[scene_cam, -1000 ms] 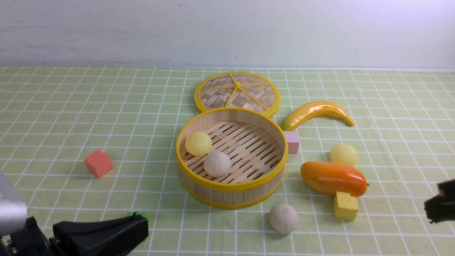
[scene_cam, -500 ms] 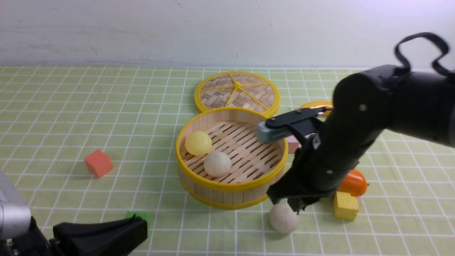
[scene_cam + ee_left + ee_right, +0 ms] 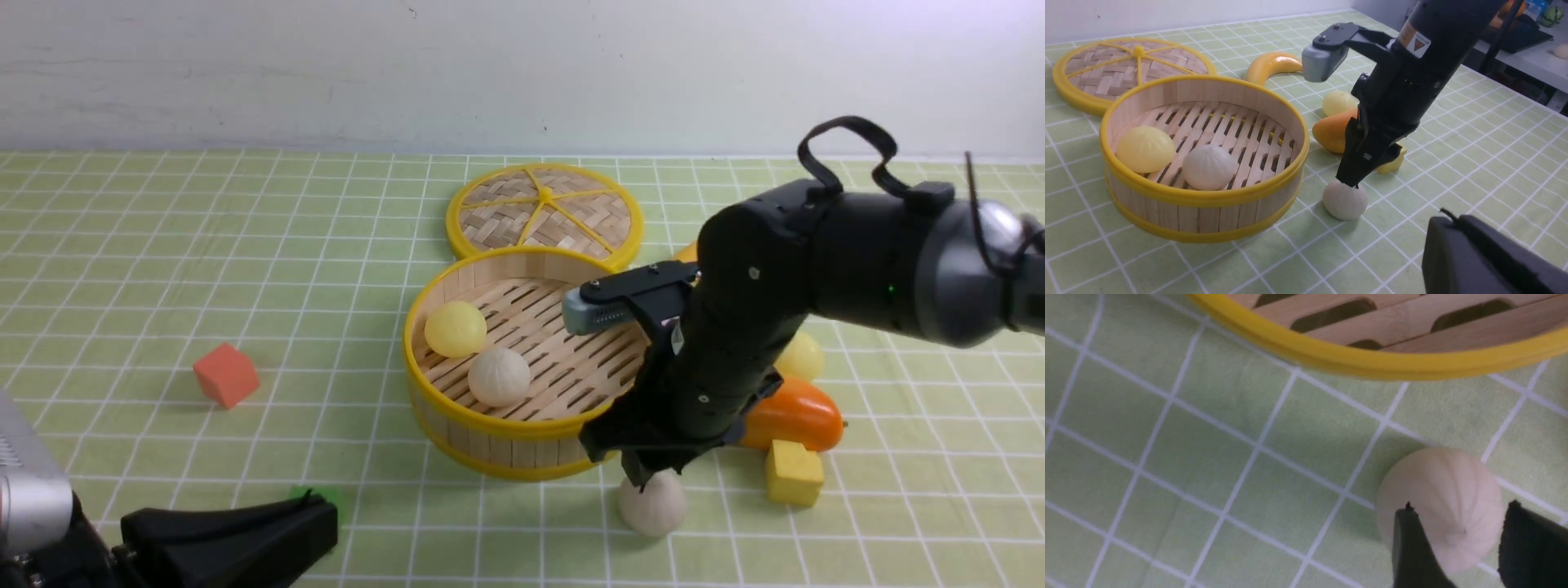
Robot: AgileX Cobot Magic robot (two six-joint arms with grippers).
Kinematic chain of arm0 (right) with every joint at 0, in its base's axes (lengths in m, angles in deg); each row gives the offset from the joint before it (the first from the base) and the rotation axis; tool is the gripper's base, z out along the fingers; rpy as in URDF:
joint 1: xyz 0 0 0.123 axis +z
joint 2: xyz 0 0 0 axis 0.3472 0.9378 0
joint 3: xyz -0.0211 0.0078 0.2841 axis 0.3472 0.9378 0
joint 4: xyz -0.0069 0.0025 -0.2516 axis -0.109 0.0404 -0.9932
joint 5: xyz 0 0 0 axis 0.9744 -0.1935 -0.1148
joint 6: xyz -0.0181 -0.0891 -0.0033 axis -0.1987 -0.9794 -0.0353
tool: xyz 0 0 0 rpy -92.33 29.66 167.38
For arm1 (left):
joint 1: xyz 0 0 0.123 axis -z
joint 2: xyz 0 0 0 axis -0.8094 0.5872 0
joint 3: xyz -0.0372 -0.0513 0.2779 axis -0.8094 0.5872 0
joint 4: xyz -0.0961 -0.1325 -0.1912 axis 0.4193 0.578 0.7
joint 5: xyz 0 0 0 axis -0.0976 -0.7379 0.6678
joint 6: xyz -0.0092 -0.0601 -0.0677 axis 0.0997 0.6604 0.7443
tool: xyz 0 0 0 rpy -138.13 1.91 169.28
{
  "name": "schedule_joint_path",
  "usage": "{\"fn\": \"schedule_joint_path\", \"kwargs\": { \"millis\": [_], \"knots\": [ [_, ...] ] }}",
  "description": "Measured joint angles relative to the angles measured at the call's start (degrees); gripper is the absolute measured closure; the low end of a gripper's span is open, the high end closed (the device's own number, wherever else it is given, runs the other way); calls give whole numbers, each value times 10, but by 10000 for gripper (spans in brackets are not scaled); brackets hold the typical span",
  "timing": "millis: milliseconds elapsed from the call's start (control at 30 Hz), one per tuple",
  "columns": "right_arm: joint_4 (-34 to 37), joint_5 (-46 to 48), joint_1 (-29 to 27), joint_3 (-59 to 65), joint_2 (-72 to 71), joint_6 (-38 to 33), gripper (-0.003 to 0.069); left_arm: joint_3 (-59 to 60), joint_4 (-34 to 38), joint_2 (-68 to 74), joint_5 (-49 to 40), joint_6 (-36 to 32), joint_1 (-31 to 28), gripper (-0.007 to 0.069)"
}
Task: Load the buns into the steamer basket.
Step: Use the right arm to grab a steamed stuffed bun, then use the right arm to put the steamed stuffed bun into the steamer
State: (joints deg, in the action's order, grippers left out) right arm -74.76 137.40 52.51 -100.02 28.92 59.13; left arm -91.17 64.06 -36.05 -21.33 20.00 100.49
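At lower centre-right, the right gripper (image 3: 645, 475) hangs, jaws parted, just above the off-white bun (image 3: 653, 508) on the surface (image 3: 163, 245) beside the steamer basket (image 3: 522, 431) (a yellow bun (image 3: 455, 328) sits inside), apparently placed to straddle it. The left gripper (image 3: 322, 518), lower left, is closed.

The front view sits on the robot's side, raised a little, and faces forward across the counter (image 3: 163, 245) to the back wall (image 3: 326, 65). It is the widest, taking in the whole steamer basket (image 3: 522, 433) and the right arm (image 3: 857, 253). The left wrist view looks from low and near, slantwise across the same basket to that arm. The right wrist view looks almost straight down from very close, past its own fingers (image 3: 1412, 551), onto the off-white bun (image 3: 1437, 498). All three share that bun and the basket's near rim.
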Motion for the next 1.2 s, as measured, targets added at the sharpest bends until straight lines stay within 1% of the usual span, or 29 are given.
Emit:
{"fn": "schedule_joint_path", "kwargs": {
  "millis": [200,300,367,500,533,567,733,867,967,1000,1033,1067,1100,1133,1200],
  "knots": [
    [15,-13,-12,0,27,-5,365,0,0,0,-1,0,0,638],
    [19,-24,-12,0,32,-5,407,0,0,0,-1,0,0,638],
    [19,-25,-12,-1,33,-6,457,0,0,0,-1,0,0,638],
    [19,-15,-12,-1,33,-18,592,0,-1,0,-1,0,0,638],
    [19,-14,-12,-1,33,-18,607,0,-1,0,-1,0,0,638],
    [19,4,-12,-2,29,-22,646,0,-1,0,-1,0,0,638],
    [28,55,-10,-2,-21,-33,651,0,-1,0,0,0,0,638],
    [48,48,-8,-19,-68,-46,651,0,-1,0,4,0,0,638],
    [58,-29,-14,-51,-72,-64,651,0,-1,0,7,0,0,638],
    [59,-41,-16,-55,-65,-65,651,0,-1,0,8,0,0,638],
    [60,-65,-20,-63,-49,-65,649,0,-1,0,7,0,0,638],
    [60,-70,-20,-64,-46,-65,648,0,-1,0,7,0,0,638],
    [60,-104,-27,-76,-15,-65,643,0,-1,0,7,0,0,638],
    [60,-104,-27,-76,-15,-65,643,0,-1,0,7,0,0,638],
    [55,-126,-32,-89,34,-65,616,0,-1,0,8,0,0,637]
  ]
}}
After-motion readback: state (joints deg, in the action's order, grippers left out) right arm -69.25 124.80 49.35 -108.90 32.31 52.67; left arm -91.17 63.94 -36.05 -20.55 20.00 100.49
